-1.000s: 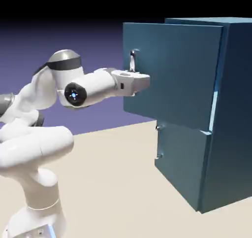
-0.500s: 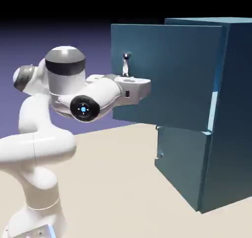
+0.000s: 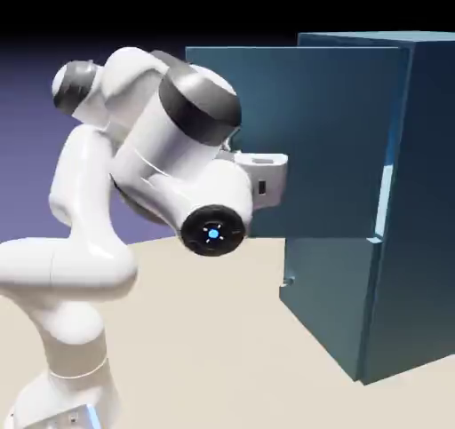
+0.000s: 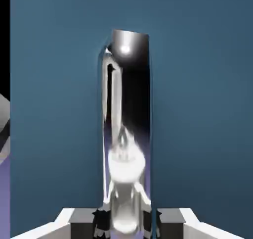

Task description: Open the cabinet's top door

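The teal cabinet [image 3: 418,196] stands at the right of the exterior view. Its top door [image 3: 329,134] is swung well out toward the left, hinged at the right. The hand view is filled by that door [image 4: 207,109], with the silver bar handle [image 4: 126,119] running up the middle. My gripper [image 4: 126,223] is shut on the handle's lower part, with a grey fingertip [image 4: 101,223] on each side. In the exterior view the hand [image 3: 267,178] presses against the door front, and my arm's wrist hides the handle and fingers.
The shorter lower door [image 3: 324,285] stays closed beneath the open one. My white arm [image 3: 169,170] is folded up close in front of the door's free edge. The beige table [image 3: 222,347] stretches below.
The top door has swung further out to the left. My arm has folded back and upward, its wrist now in front of the handle, still gripping it.
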`<state>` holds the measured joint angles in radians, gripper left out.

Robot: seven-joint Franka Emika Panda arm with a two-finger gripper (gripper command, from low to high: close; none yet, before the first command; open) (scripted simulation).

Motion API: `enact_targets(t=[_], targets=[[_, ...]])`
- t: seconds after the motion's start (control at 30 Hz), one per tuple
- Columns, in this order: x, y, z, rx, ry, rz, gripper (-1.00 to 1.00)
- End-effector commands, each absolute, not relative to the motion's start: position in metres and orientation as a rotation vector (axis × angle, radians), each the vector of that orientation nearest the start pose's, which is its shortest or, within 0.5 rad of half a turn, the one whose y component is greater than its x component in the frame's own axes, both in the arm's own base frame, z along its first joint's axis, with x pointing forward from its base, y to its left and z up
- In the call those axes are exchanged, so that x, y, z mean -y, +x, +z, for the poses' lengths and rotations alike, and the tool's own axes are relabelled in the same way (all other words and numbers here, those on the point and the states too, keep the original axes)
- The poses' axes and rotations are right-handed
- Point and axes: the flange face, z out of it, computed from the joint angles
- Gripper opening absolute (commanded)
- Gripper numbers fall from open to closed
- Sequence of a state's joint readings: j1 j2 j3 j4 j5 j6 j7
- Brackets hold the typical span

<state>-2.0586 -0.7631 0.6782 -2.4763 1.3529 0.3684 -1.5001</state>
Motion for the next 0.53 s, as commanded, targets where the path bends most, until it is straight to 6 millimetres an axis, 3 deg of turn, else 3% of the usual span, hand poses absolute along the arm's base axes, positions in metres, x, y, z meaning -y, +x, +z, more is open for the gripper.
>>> enact_targets(t=[0.0, 0.47, 0.5], targets=[[0.195, 0.234, 0.529, 0.361, -1.600, -0.876, -1.00], [0.280, 0.258, 0.529, 0.573, -1.504, -0.658, -1.00], [0.280, 0.258, 0.529, 0.573, -1.504, -0.658, 1.00]])
